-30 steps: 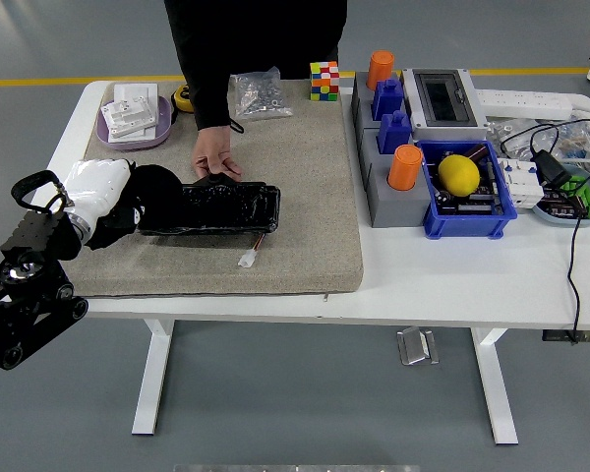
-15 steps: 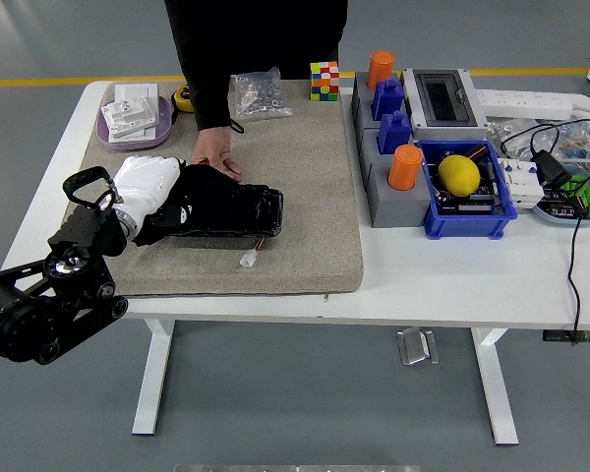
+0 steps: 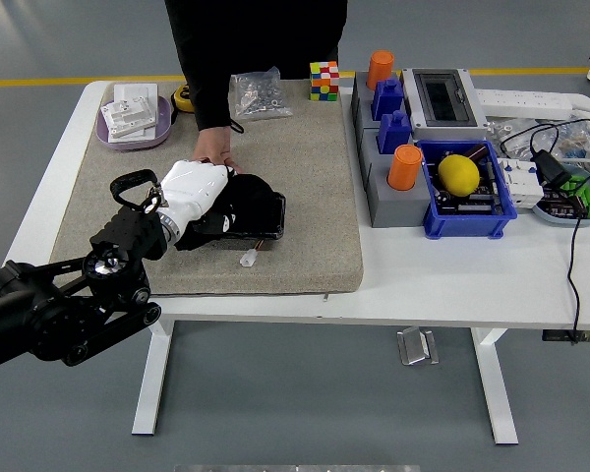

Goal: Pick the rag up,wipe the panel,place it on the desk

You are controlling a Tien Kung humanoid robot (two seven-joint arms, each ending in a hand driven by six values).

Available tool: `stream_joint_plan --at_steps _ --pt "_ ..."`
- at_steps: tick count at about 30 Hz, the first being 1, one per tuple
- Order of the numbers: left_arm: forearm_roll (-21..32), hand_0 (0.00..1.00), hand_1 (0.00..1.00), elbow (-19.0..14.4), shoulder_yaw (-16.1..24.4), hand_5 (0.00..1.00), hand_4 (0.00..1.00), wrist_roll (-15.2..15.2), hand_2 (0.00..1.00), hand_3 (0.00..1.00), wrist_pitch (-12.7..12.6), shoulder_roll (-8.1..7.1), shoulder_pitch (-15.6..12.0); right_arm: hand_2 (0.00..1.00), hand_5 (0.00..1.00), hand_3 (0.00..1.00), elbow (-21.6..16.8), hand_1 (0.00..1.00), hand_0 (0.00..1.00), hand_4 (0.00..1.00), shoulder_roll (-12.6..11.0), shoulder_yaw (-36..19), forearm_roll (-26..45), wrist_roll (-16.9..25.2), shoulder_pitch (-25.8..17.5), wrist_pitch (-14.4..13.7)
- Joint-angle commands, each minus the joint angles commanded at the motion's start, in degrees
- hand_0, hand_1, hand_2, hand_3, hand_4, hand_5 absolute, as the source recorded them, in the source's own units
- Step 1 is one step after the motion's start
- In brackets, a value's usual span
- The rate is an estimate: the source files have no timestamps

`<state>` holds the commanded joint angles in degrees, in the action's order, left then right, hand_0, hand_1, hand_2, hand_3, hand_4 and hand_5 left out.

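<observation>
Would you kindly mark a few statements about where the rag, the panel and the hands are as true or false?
1. The left robot hand lies on the black rag, over the panel. True.
2. The panel sits on the bare white table. False: it lies on the grey mat.
3. A person's hand rests on the mat at the panel's far side. True.
4. The lemon lies on the mat. False: it sits in the blue bin.
5. The colour cube stands at the mat's near edge. False: it is at the far edge.
</observation>
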<state>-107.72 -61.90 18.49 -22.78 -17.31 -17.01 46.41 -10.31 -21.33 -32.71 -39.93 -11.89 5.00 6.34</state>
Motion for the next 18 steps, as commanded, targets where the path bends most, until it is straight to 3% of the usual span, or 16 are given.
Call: stream_joint_plan --at_steps 13,18 --pt "0.6 0.215 0.112 -1.1 -4.4 0.002 0.331 -0.4 0.475 0.373 0.3 1.54 1.5 0.664 0.423 0.574 0.0 0.517 0.721 0.998 -0.1 0.3 0.0 -0.1 0.2 0.1" --pt "0.4 0.216 0.112 -1.2 -4.3 0.002 0.332 -0.4 0.475 0.373 0.3 1.71 1.5 0.664 0.423 0.574 0.0 0.518 0.72 0.998 -0.1 0.6 0.2 0.0 0.3 0.1"
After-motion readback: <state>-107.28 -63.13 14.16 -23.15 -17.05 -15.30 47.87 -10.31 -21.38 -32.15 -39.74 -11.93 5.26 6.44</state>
